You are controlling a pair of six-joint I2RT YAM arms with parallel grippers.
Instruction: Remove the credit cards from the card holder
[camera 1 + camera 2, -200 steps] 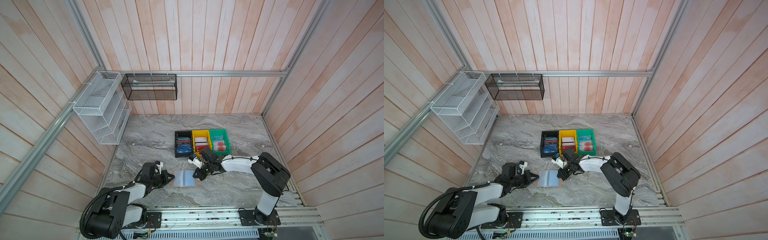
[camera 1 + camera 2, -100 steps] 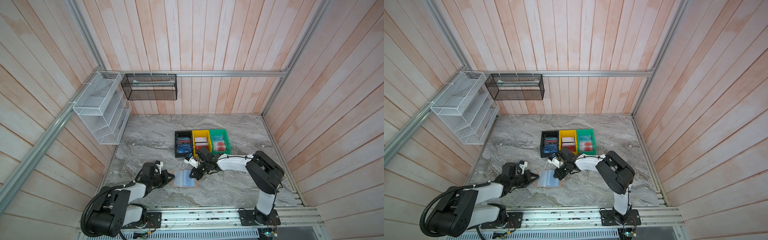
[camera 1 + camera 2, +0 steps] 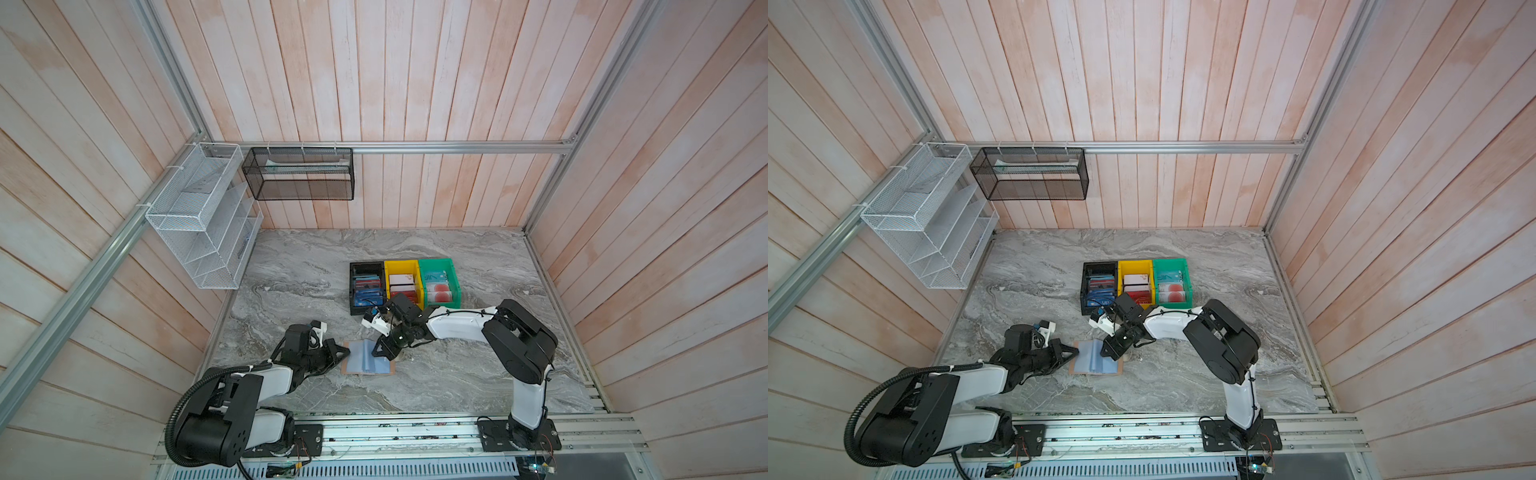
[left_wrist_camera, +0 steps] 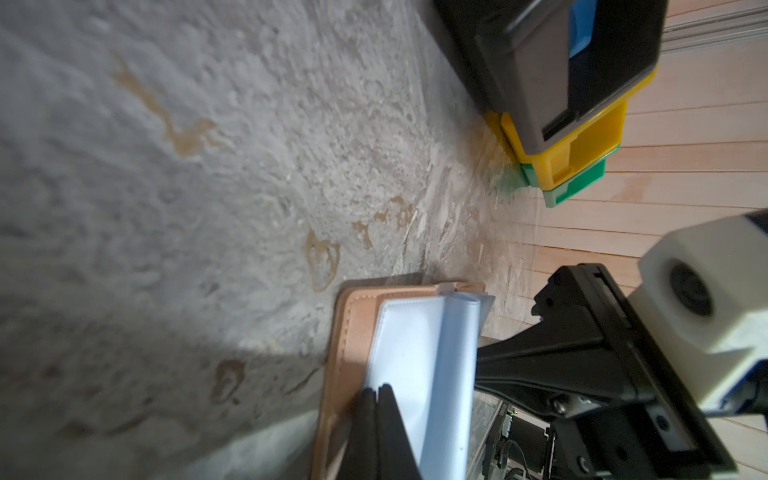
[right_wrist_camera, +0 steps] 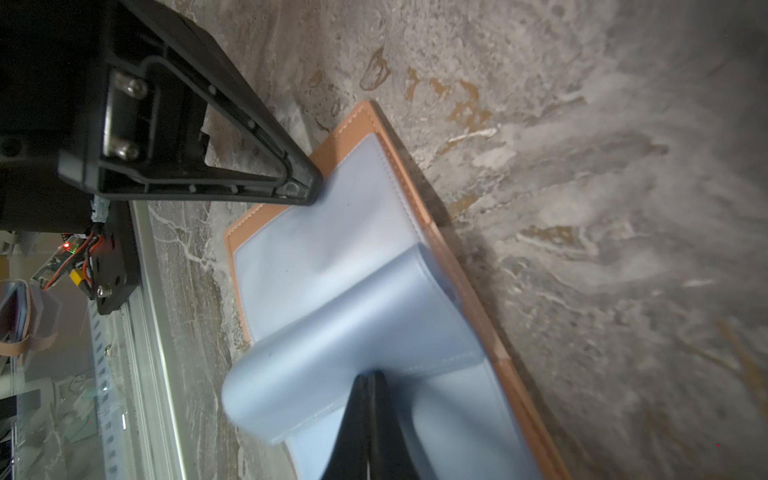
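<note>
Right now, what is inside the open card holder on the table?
Only pale blue sleeve pages show inside the card holder; no card is visible. A curled page, the left end effector and the right end effector cover what lies beneath them.

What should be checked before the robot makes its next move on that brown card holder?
1. The card holder lies open on the table: ok.
2. The left fingers are shut, with the tips resting on the holder's left side: ok.
3. The right fingers are shut, with the tips at a curled sleeve page: ok.
4. That page is actually pinched by the right fingers: cannot tell.
5. A card shows inside the holder, ready to pull: not ok, none seen.
6. The black bin, yellow bin and green bin hold cards: ok.
</note>
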